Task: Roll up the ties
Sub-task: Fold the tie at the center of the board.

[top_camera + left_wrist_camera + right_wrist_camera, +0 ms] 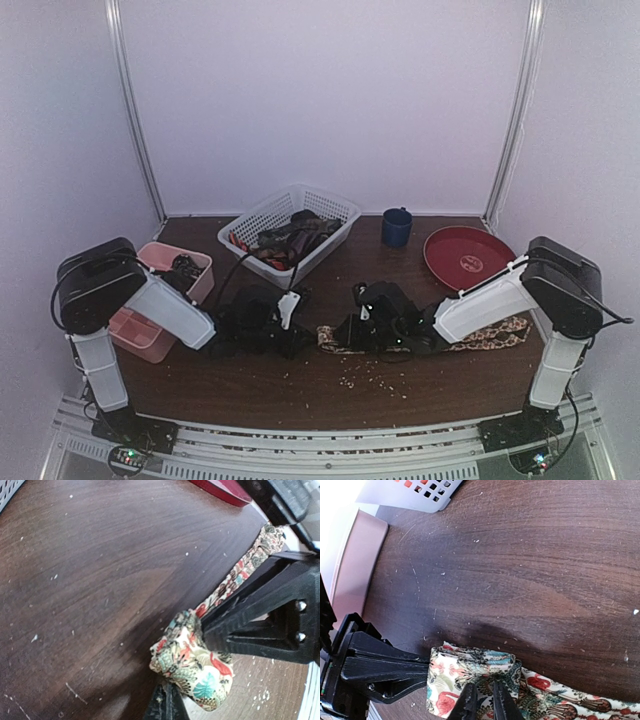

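Pinching the floral tie point(455, 672) at its fold, my right tool point(485, 700) is clamped. I cannot tell the left tool point(420, 672) grip. If either slips, the fold could unroll.

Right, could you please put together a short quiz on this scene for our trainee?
1. True or false: the floral tie lies inside the white basket.
2. What stands between the basket and the red plate? A) blue mug B) pink tray C) bottle
3. Fill in: the right pincer is shut on the ____.
Key: 1 false; 2 A; 3 floral tie.
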### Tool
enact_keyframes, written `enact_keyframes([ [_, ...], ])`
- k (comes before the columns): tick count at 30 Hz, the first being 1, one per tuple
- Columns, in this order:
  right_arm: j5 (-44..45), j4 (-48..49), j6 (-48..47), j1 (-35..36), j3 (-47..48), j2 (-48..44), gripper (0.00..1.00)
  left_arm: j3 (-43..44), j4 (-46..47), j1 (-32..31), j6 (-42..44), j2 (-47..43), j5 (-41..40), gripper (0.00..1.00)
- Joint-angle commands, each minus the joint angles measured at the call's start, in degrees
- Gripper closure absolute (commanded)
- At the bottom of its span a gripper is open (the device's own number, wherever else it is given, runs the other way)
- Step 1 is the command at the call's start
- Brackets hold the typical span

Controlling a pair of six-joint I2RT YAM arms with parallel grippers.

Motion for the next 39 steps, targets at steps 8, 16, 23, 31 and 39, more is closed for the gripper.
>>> enact_keyframes([
  [8,-5.20,6.25,3.96,-2.12,-5.62,-1.71,0.86,4.21,3.64,-0.41,2.28,1.24,3.58,1.00],
  [16,-5.11,7.44,4.81,-3.20,-8.55,-3.32,0.85,6.77,2.32,-1.30,3.52,2.34,4.91,1.00],
  [23,-0.86,5.55,3.51,-3.61,-11.33,-6.59,0.81,8.77,1.67,-1.87,4.04,3.72,5.85,1.00],
  [31,5.71,2.92,1.49,-3.89,-14.24,-12.53,0.74,12.41,-1.37,-2.85,5.17,4.79,5.61,0.99],
  [39,6.29,5.49,1.70,-4.04,-16.08,-15.98,0.63,15.52,-2.04,-3.74,4.96,7.39,5.94,0.97],
])
